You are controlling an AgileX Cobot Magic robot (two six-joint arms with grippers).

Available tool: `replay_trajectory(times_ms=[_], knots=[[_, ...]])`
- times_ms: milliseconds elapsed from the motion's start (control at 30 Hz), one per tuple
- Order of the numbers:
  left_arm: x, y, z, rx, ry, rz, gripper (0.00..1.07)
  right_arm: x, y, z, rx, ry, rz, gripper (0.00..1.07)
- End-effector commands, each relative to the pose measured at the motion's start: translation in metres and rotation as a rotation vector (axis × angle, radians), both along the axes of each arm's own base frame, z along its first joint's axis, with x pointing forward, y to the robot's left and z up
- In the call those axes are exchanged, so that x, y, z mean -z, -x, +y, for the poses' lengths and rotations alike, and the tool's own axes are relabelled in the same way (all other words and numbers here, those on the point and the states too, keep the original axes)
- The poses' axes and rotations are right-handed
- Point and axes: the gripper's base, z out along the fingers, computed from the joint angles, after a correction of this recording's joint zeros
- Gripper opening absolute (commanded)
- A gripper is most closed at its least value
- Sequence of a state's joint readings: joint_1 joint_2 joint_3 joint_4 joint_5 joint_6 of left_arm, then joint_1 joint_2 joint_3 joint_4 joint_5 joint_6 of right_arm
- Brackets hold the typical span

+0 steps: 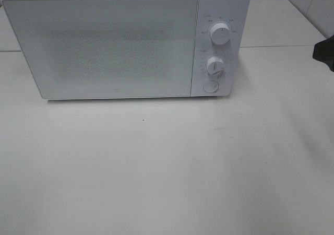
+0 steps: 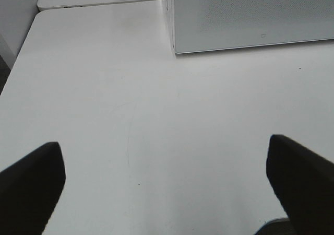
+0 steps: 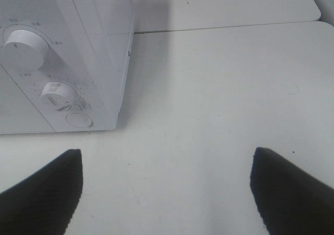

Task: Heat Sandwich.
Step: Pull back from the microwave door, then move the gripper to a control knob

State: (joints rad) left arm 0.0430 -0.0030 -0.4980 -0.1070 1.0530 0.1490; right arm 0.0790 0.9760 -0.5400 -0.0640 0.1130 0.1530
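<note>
Presently the microwave (image 1: 115, 42) is shut, no sandwich shows, and left gripper (image 2: 167, 185) and right gripper (image 3: 167, 190) stand wide, empty; heating status unclear.

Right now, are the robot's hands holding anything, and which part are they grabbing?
No, nothing is held. The left hand and the right hand are both open, and only the white table shows in each gap.
</note>
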Motion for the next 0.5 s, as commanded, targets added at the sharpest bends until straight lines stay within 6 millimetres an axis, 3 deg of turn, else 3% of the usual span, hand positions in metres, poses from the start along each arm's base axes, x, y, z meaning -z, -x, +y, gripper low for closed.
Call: replay_trajectory(times_ms=[33, 333, 500], knots=[[0.0, 0.004, -0.001, 0.005, 0.008, -0.037, 1.01, 0.005, -0.014, 0.0, 0.009, -0.014, -0.027, 0.83], [0.0, 0.004, -0.001, 0.005, 0.008, -0.037, 1.01, 0.028, -0.048, 0.005, -0.024, 0.001, -0.08, 0.82], [0.0, 0.004, -0.001, 0.005, 0.008, -0.037, 1.01, 0.039, -0.06, 0.023, -0.101, 0.029, -0.119, 0.81]])
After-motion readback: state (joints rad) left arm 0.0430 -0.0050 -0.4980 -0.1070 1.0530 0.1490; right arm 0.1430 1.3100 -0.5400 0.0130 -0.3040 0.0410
